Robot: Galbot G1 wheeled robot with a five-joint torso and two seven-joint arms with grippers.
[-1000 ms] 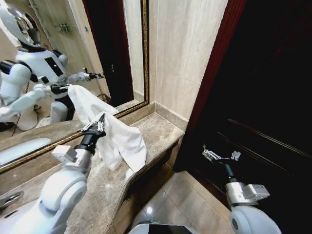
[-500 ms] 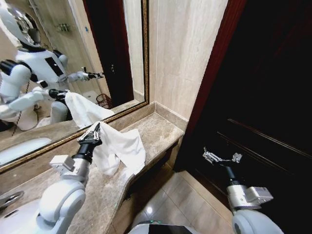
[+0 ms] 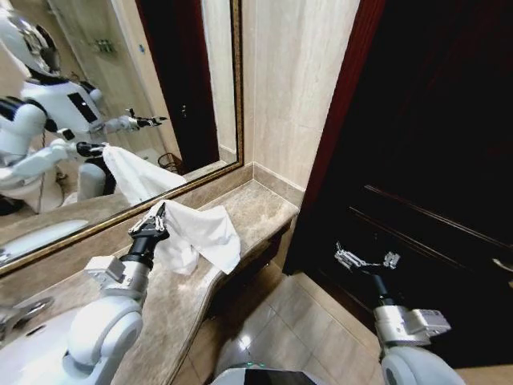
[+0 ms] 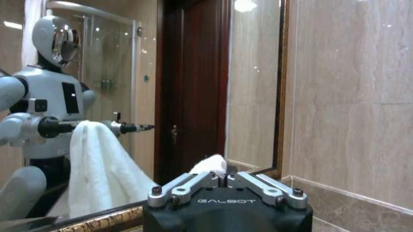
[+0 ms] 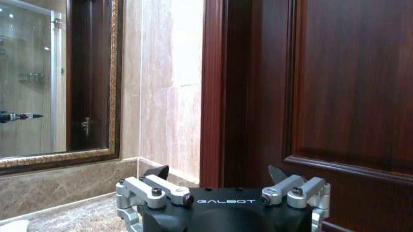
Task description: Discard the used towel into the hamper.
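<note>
Towel [image 3: 198,233]: white, bunched, pinched at its upper edge by my left gripper [image 3: 155,215]; the rest hangs down and drapes over the counter [image 3: 248,210], its loose end reaching toward the counter's front edge.
Left gripper: fingers closed tight on the cloth. In my left wrist view a small tuft of the towel [image 4: 212,164] sticks up just past the closed fingers [image 4: 187,183], which the head view does not resolve.
Hamper: a small dark openwork basket [image 3: 169,163] appears as a reflection in the mirror [image 3: 104,120], on the floor to the right of my reflected body. I see it directly in no frame, so I cannot tell its true place in the room.
Right gripper [image 3: 366,258]: held out level above counter height in front of the dark wooden door [image 3: 433,160], well apart from the towel. My right wrist view shows its two fingers [image 5: 154,188] spread wide with nothing between them.
Mirror: the left wrist view shows my own reflection with the towel hanging from the reflected arm, a long white fall of cloth that the head view shows smaller.
Counter: tan stone, ending against the beige tiled wall [image 3: 296,88].
Sink [image 3: 32,353]: white basin at the head view's lower left corner, beside my left arm.
</note>
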